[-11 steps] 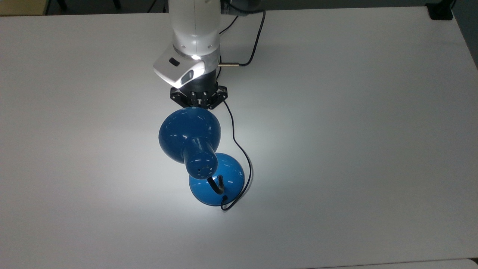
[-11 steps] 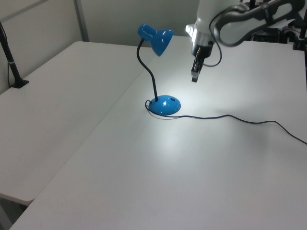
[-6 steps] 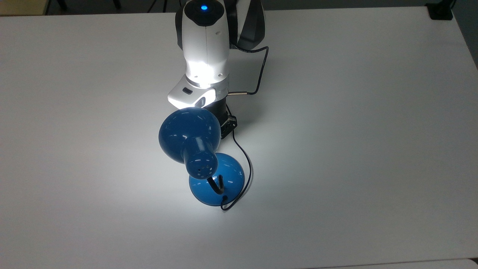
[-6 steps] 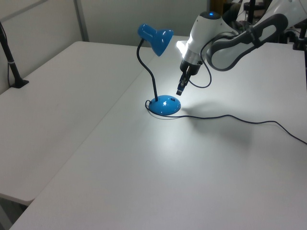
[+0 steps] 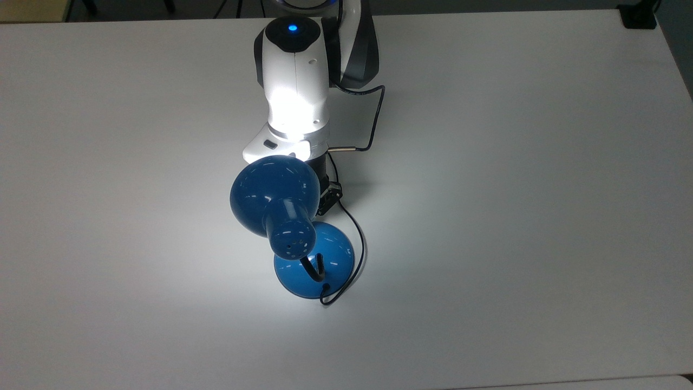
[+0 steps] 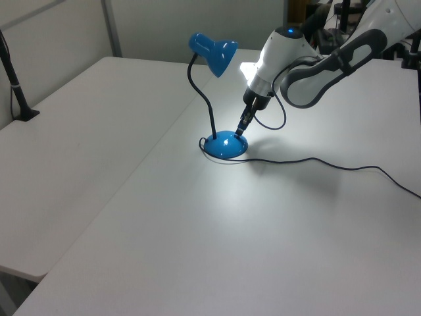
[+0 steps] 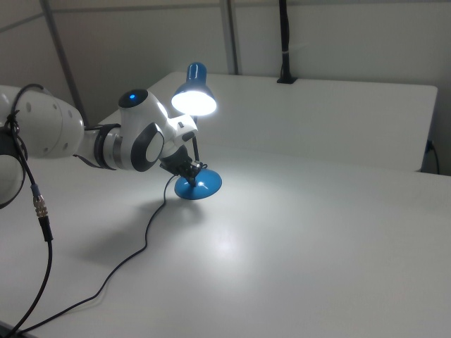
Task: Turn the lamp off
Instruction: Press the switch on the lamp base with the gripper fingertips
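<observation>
Lamp (image 6: 217, 99), glossy blue with dome shade, black gooseneck and round blue base, stands near mid white tabletop (image 5: 514, 216), lit, bright pool of light under the shade. Shade (image 5: 274, 195) leans out over the tabletop toward the arm, so in the top view it hides the tool tip. White Panda arm (image 6: 316, 59) is angled down steeply, fingers (image 6: 241, 129) pointed at top of round blue base (image 6: 225, 145), touching or just above it on the left view's right side; can't tell which. Likely going for a switch on the base, hence the slanted approach slipping under the shade beside the gooseneck. Fingers look drawn together into a narrow tip, holding nothing, which suits a poke. Thin black cord (image 6: 329, 164) runs off the base across the tabletop toward the left view's right edge, clear of the arm. Lamp not yet off.
</observation>
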